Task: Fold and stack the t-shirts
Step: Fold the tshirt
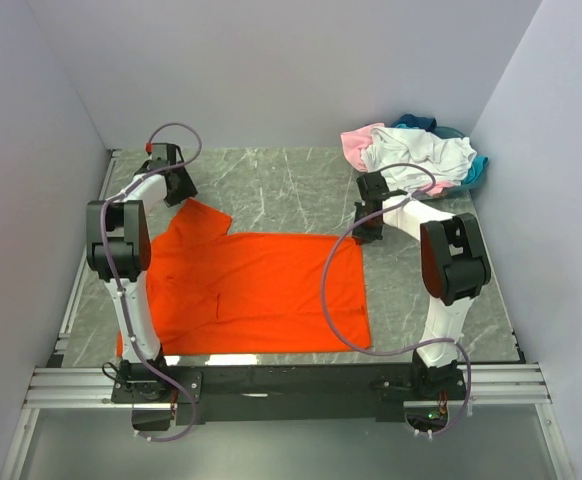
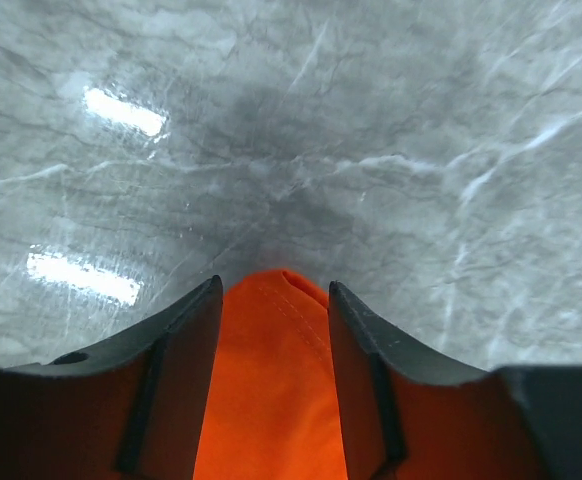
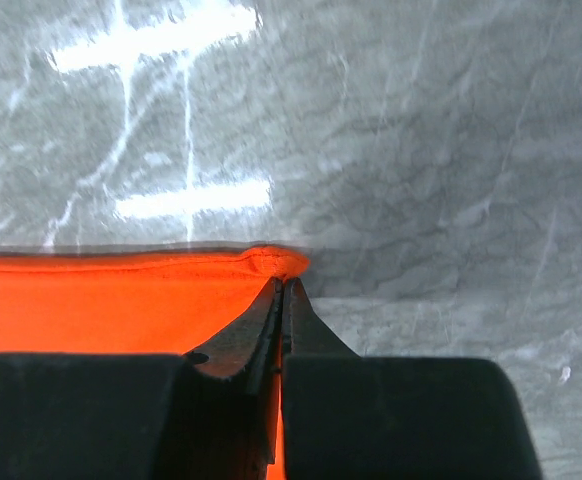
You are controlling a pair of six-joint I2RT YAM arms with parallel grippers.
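The orange t-shirt lies spread flat on the marble table, one sleeve pointing to the far left. My left gripper stands at that sleeve's tip. In the left wrist view the gripper is open, with the sleeve tip lying between its jaws. My right gripper is at the shirt's far right corner. In the right wrist view it is shut on the orange hem. The white, pale pink and teal t-shirts lie in a crumpled pile at the back right.
Grey walls close in the table on the left, back and right. An aluminium rail runs along the near edge by the arm bases. Bare marble lies behind the orange shirt.
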